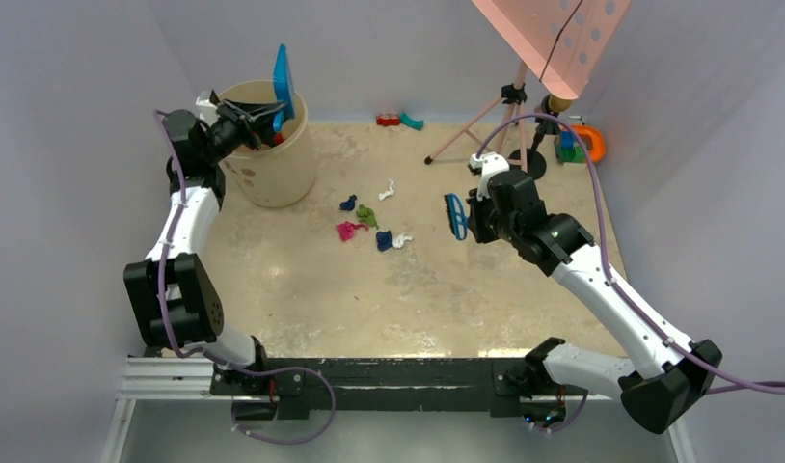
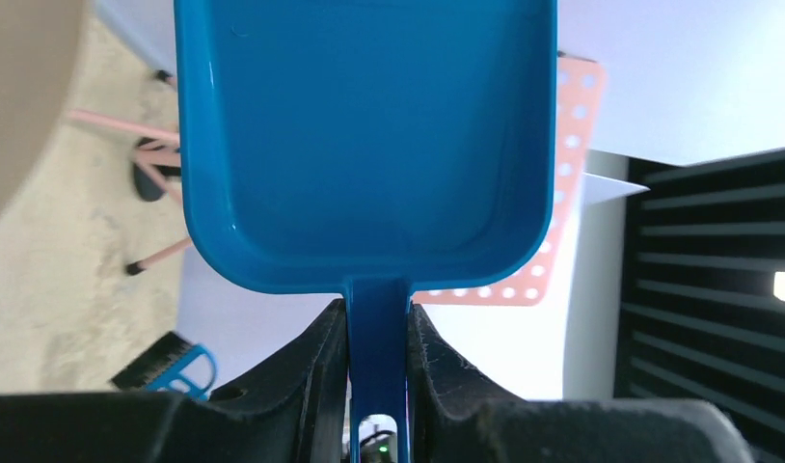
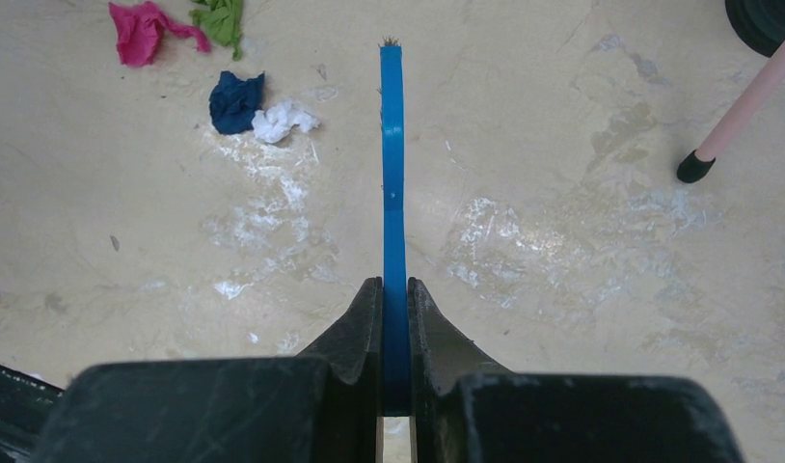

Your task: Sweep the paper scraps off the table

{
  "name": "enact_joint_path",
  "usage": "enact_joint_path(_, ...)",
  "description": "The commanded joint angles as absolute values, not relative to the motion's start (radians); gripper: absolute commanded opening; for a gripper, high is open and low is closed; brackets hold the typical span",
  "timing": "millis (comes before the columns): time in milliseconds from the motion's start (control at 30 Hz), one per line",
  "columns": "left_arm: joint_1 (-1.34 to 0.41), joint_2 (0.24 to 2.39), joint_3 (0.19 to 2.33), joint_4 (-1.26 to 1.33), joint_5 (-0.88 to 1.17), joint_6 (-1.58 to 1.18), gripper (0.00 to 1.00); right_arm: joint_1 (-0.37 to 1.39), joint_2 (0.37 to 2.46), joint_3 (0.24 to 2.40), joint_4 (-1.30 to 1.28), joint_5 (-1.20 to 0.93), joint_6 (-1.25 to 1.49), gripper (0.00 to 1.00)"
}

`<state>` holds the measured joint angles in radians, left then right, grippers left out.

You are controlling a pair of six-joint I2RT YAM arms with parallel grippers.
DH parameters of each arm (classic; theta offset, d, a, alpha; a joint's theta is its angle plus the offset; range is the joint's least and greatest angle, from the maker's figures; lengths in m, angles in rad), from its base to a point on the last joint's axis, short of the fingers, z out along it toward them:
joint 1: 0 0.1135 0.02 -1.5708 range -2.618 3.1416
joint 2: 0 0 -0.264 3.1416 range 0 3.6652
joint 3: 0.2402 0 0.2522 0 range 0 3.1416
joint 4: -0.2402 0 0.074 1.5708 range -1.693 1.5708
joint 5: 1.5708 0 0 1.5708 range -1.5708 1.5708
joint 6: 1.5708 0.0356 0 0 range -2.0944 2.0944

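Gripping the dustpan (image 2: 369,145) at the bin (image 1: 273,169) in my left hand (image 2: 379,318), brush (image 3: 393,145) clamped in my right hand (image 3: 395,294), I see paper scraps (image 1: 369,224) unswept on the worktop (image 1: 369,299).

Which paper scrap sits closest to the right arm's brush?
The white scrap beside a navy scrap; every other scrap lies farther from the brush.

Stuff lying around: the beige bucket (image 1: 273,174) sits right under the left claw (image 1: 263,121), and the blue dustpan (image 1: 284,82) sticks up out of that claw. The right claw (image 1: 469,218) pinches the blue brush (image 1: 455,216). Beyond it are the pink tripod (image 1: 471,126), pink pegboard (image 1: 562,39) and toy car (image 1: 581,145); the toy blocks (image 1: 398,121) are beyond-left.
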<state>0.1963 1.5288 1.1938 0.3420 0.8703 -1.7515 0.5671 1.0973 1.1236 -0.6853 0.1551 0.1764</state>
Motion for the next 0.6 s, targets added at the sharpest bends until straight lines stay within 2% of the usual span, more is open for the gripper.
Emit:
enact_joint_path(0, 0.204, 1.518, 1.224, 0.672, 0.903, -1.991, 0.0, 0.565, 1.096, 1.128, -0.638, 0.123, 0.195, 0.0)
enact_joint_path(167, 0.203, 1.456, 1.301, 0.464, 0.928, -1.802, 0.0, 0.565, 1.124, 1.127, -0.59, 0.05, 0.234, 0.0)
enact_joint_path(267, 0.173, 1.372, 1.38, 0.135, 0.905, -1.507, 0.0, 0.566, 1.153, 1.145, -0.53, 0.003, 0.308, 0.0)
enact_joint_path(333, 0.091, 1.287, 1.461, -0.302, 0.746, -1.16, 0.0, 0.565, 1.181, 1.162, -0.472, -0.04, 0.391, 0.0)
enact_joint_path(400, -0.039, 1.216, 1.495, -0.554, 0.498, -0.885, 0.0, 0.566, 1.229, 1.192, -0.425, -0.053, 0.488, 0.0)
enact_joint_path(467, -0.112, 1.145, 1.428, -0.605, 0.381, -0.775, 0.0, 0.566, 1.297, 1.237, -0.397, -0.09, 0.599, 0.0)
enact_joint_path(567, -0.121, 1.062, 1.308, -0.646, 0.342, -0.72, 0.0, 0.574, 1.461, 1.332, -0.339, -0.21, 0.672, 0.0)
